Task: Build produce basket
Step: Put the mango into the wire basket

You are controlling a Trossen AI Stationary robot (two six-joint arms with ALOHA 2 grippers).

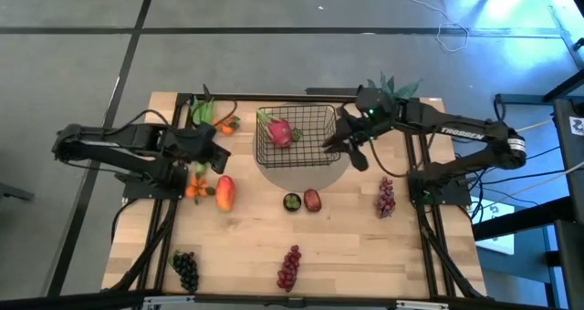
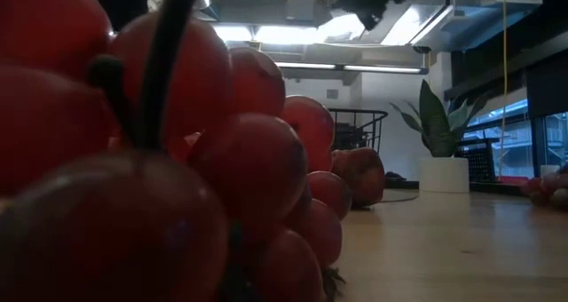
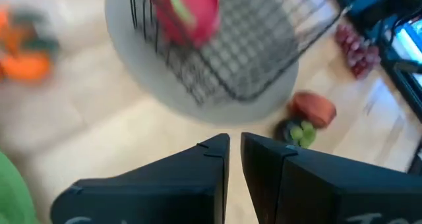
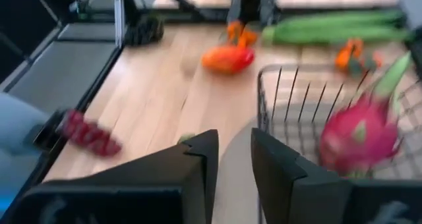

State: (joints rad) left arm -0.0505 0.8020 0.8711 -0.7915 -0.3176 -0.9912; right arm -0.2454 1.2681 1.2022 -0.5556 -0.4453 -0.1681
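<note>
The black wire basket point(image 1: 306, 128) stands on a round grey mat point(image 1: 301, 171) at the table's far middle, with the pink dragon fruit point(image 1: 280, 132) inside at its left end. My left gripper point(image 1: 222, 155) hovers left of the basket, empty, its fingers almost together point(image 3: 235, 151). My right gripper point(image 1: 330, 146) hovers at the basket's right side, empty, its fingers a narrow gap apart point(image 4: 234, 151). The mango point(image 1: 224, 192), small oranges point(image 1: 196, 190) and the green stalk point(image 1: 203, 111) lie on the table's left part.
A green round fruit point(image 1: 291, 201) and a red one point(image 1: 312, 200) lie near the mat. Red grape bunches lie at the right point(image 1: 386, 198) and the near middle point(image 1: 289, 267), a dark bunch point(image 1: 185, 270) at the near left. A potted plant point(image 1: 392, 87) stands at the far right.
</note>
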